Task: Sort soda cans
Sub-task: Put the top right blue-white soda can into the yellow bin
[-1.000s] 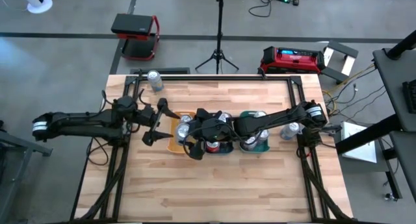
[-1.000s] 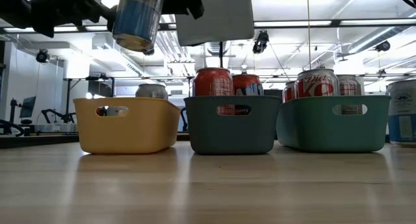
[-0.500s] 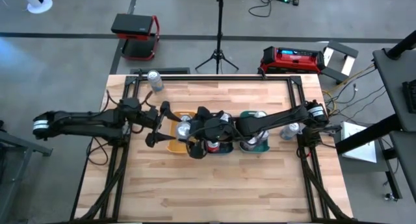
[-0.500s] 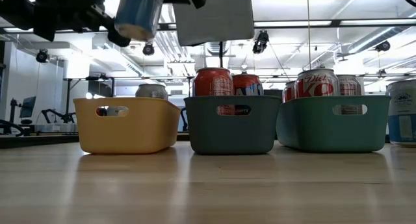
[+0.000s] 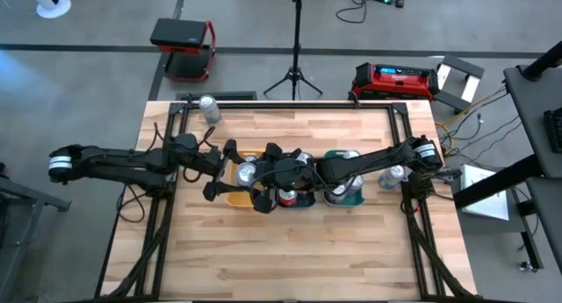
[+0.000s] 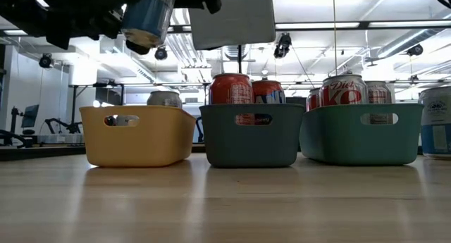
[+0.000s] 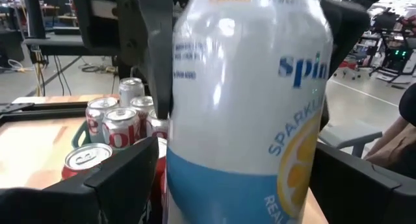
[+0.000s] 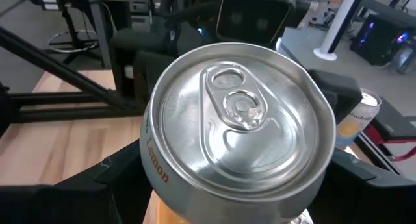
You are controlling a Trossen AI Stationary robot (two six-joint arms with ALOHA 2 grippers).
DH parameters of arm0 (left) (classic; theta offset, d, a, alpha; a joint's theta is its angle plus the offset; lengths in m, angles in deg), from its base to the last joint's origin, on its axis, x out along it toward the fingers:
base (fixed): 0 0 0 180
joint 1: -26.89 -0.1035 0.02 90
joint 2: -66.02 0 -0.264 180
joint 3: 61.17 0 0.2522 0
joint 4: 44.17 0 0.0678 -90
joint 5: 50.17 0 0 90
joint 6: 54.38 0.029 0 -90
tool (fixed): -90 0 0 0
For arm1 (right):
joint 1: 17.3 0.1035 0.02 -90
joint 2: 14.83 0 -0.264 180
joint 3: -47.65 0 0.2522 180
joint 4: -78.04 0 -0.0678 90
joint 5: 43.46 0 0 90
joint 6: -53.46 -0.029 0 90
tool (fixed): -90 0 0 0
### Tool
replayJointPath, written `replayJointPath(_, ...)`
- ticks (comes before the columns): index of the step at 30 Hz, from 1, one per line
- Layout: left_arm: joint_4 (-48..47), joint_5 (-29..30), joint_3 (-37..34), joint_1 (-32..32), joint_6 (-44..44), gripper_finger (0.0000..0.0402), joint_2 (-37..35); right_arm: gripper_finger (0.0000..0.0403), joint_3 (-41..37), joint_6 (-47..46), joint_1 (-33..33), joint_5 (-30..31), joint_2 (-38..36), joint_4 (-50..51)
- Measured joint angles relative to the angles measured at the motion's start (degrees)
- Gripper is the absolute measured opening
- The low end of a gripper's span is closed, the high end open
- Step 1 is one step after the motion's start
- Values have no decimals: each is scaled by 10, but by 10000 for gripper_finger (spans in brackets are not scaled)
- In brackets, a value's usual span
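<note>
The right gripper (image 5: 252,176) clamped the soda can (image 6: 148,17) at the low view's upper left, above the yellow tray (image 6: 137,141); the left gripper (image 5: 221,169) (fingers spread astride it) ought to close squarely before any release.

— What can you read from where you sit?

— On the white and blue sparkling-water can (image 7: 244,107) in front of my left wrist camera I read "spin", cut off, then "SPARKL" and "REAL". In my right wrist camera its silver rim carries "Lemon".

— And in the trays?

— From the low camera, the silver-grey cola can (image 6: 344,89) in the teal plastic tray (image 6: 359,134) shows "Diet". In my left wrist camera I can also read "Coke" on the silver cans there.
</note>
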Motion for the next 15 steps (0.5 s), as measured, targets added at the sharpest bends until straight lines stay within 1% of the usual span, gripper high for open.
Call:
replayJointPath(7,44,0,0,0,-8,339,27,301,-2,-13,-4,0,0,-7)
replayJointPath(12,70,-5,0,0,-23,332,42,302,-3,-17,-11,-34,0,-2)
replayJointPath(15,84,-3,0,0,-30,331,49,301,-3,-21,-13,-38,0,5)
